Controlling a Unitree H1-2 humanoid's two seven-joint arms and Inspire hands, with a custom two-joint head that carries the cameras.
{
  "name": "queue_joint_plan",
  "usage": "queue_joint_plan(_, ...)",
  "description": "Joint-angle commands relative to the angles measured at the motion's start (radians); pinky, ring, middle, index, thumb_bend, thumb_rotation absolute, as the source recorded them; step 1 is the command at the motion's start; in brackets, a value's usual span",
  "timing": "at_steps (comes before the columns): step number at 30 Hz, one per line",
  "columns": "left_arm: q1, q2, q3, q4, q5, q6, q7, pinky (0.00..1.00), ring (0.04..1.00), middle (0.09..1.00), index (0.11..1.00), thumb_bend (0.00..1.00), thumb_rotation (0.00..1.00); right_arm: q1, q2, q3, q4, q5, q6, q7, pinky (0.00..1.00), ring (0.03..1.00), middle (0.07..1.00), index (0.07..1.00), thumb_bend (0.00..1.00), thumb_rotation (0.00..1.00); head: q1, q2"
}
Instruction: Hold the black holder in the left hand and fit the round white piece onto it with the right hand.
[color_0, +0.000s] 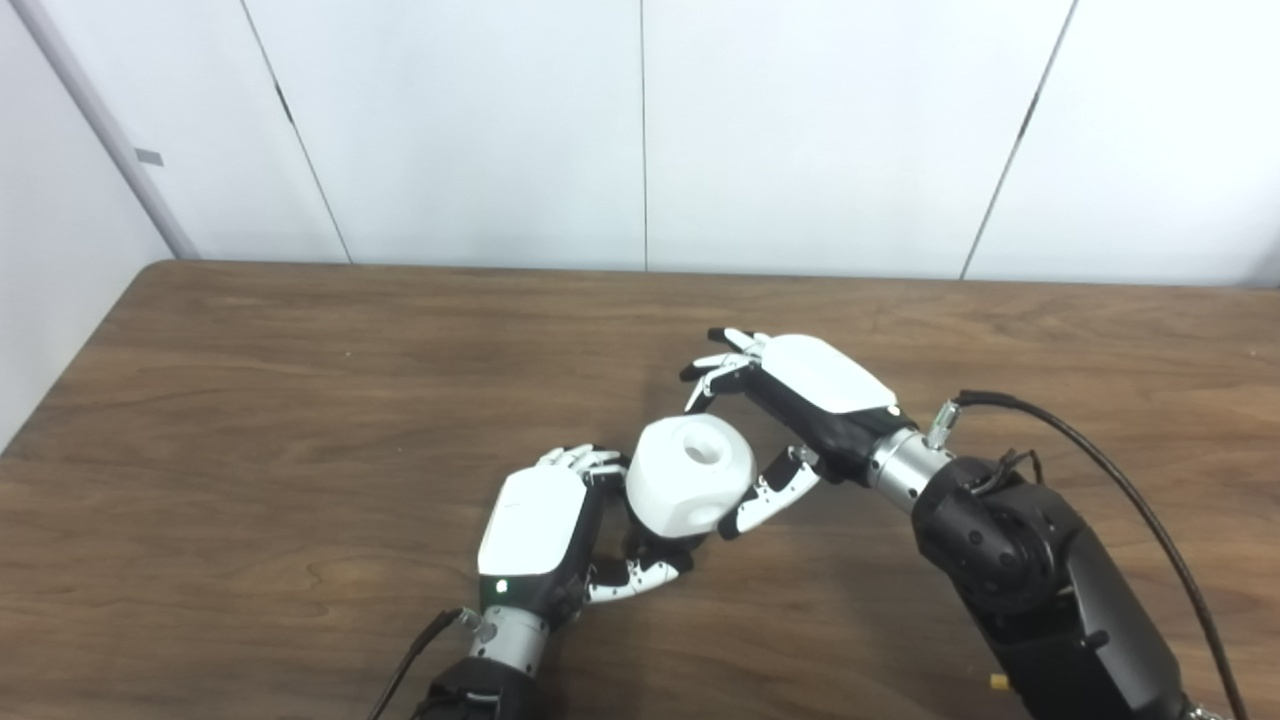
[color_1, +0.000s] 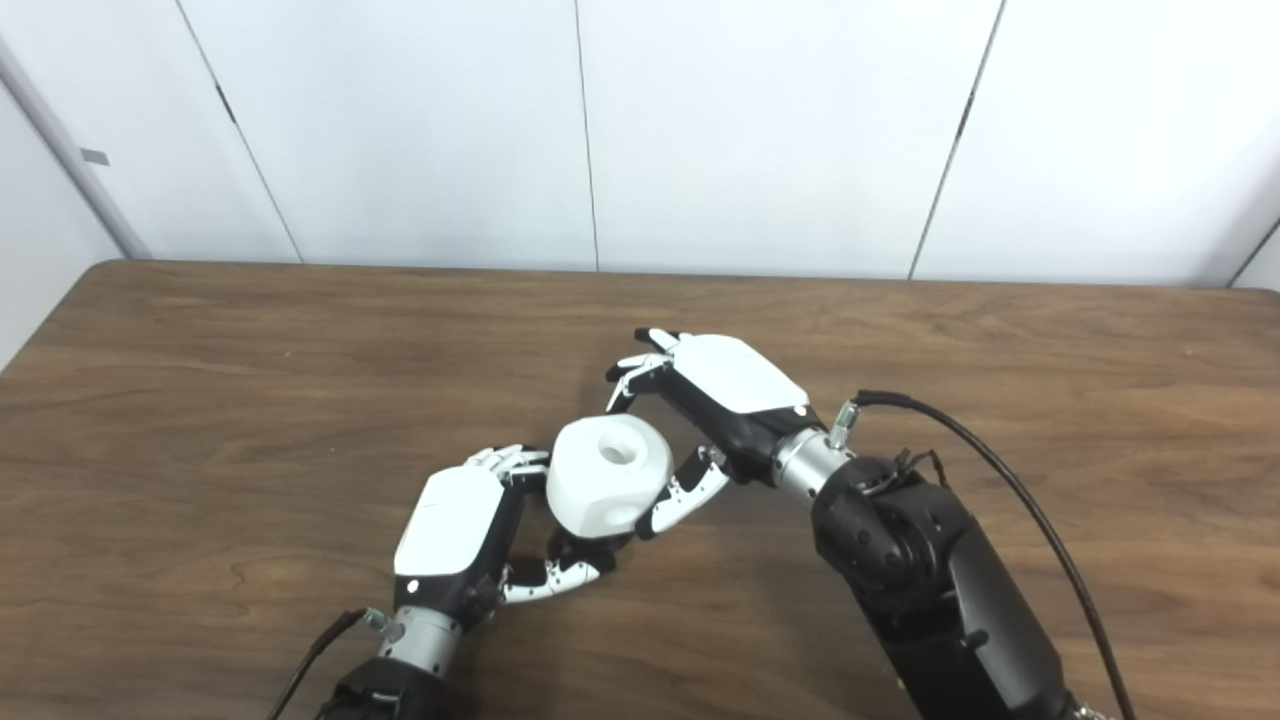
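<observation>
White and faceted, the round white piece (color_0: 690, 475) sits low over the wooden bench (color_0: 300, 400), between the two hands near the middle of the visible bench. A round hole shows in its upturned face, tipped a little toward the far right. Under it a sliver of dark material shows, which I take to be the black holder (color_0: 650, 548); most of it is hidden by the piece and by the left hand (color_0: 535, 530), so I cannot tell how far the piece has seated.

The left hand comes up from below and left, back of the hand toward us, its fingers (color_0: 580, 460) curled at the piece's left flank and its thumb tucked beneath, closed around what lies below. It looks to be gripping the holder, with the fingers also touching the white piece.

The right hand (color_0: 800, 400) lies to the upper right of the piece, just beside it. Its fingers (color_0: 715, 375) are spread and only lightly bent above the far edge of the piece, while the thumb reaches under toward the lower right face, touching or nearly so. That hand is wide open and grips nothing firmly.

The piece's hole axis runs up from the holder, so any pressing would go down along it, and the right hand is well placed for that.
</observation>
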Motion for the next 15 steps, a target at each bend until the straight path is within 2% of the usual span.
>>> queue_joint_plan(1,0.019,-0.002,-0.033,0.041,0.017,0.006,-0.053,0.87,0.837,0.768,0.486,0.52,0.05,-0.039,0.001,-0.004,-0.022,-0.009,-0.019,-0.019,1.0,0.984,0.846,0.485,0.52,0.14,0.001,0.001)
queue_joint_plan(15,0.019,-0.001,-0.034,0.039,0.016,0.004,-0.051,0.87,0.833,0.766,0.486,0.52,0.05,-0.039,-0.005,0.003,-0.028,-0.023,-0.013,-0.002,1.0,0.984,0.85,0.492,0.52,0.16,0.003,0.006)
